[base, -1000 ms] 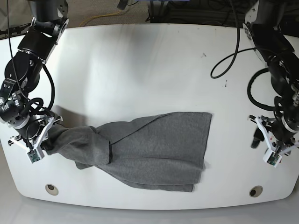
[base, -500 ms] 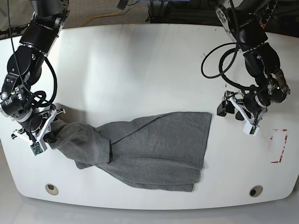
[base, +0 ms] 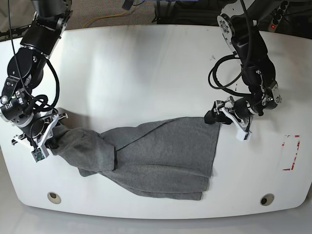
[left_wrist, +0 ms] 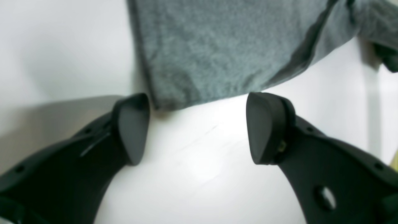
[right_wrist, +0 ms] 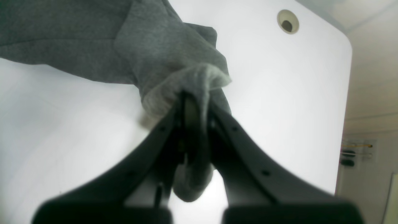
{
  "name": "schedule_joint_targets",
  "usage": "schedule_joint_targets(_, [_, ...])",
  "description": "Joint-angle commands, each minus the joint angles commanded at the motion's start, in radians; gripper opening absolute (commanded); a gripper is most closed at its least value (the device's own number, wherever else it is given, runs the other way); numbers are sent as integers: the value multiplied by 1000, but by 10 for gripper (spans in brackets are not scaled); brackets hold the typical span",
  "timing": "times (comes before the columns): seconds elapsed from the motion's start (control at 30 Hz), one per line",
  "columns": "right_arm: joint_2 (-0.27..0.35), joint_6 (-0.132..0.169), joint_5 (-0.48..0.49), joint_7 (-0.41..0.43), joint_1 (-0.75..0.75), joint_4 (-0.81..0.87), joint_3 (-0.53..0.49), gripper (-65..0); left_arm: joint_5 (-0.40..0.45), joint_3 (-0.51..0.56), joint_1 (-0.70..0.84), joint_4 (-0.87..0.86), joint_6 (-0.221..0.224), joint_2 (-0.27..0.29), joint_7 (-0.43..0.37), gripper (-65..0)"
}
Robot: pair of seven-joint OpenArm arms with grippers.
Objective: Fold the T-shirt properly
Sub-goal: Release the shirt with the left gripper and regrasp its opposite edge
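1. Left wrist view: the left gripper hangs just above the white table with its two dark fingers spread wide and nothing between them. The grey T-shirt fills the top of the view. Its near corner lies on the table right at the tip of the finger seen on the left. The other fingertip sits just past the cloth's lower edge. Whether either tip touches the cloth cannot be told. A fold line runs diagonally across the cloth toward the upper right.

2. Right wrist view: the right gripper has its jaws pressed together on a bunched wad of the T-shirt. The cloth wraps over the fingertips, and a small lobe of it hangs out below the jaws. From the pinch the cloth stretches away to the upper left, lying over the table. A round hole shows in the table near its rounded far corner.

3. Base view: the T-shirt lies mostly flat across the lower middle of the table, nearer the front edge than the back. At this view's left, the right gripper pinches the shirt's end, which rises in a taut ridge toward it. At this view's right, the left gripper sits open at the shirt's upper right corner. Two round holes sit near the table's front corners. A red-marked patch shows by the table's right edge.
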Motion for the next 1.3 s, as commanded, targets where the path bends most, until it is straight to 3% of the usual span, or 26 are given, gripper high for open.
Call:
schedule_joint_targets(0.07, [0, 0, 0, 0, 0, 0, 0, -650, 0, 0, -15, -48, 25, 0, -14, -199])
schedule_joint_targets(0.43, [0, 0, 0, -2, 0, -2, 0, -650, 6, 0, -74, -192, 32, 20, -72, -201])
schedule_joint_targets(0.63, [0, 0, 0, -2, 0, -3, 0, -650, 0, 2, -83, -242, 133, 35, -140, -207])
schedule_joint_targets(0.7, [0, 0, 0, -2, 0, -3, 2, -650, 3, 2, -83, -244, 157, 44, -164, -249])
schedule_joint_targets(0.93, [0, 0, 0, -2, 0, -3, 2, -650, 6, 2, -75, -245, 189, 44, -206, -650])
schedule_joint_targets(1.3, [0, 0, 0, -2, 0, -3, 2, -650, 0, -3, -74, -236, 190, 43, -192, -650])
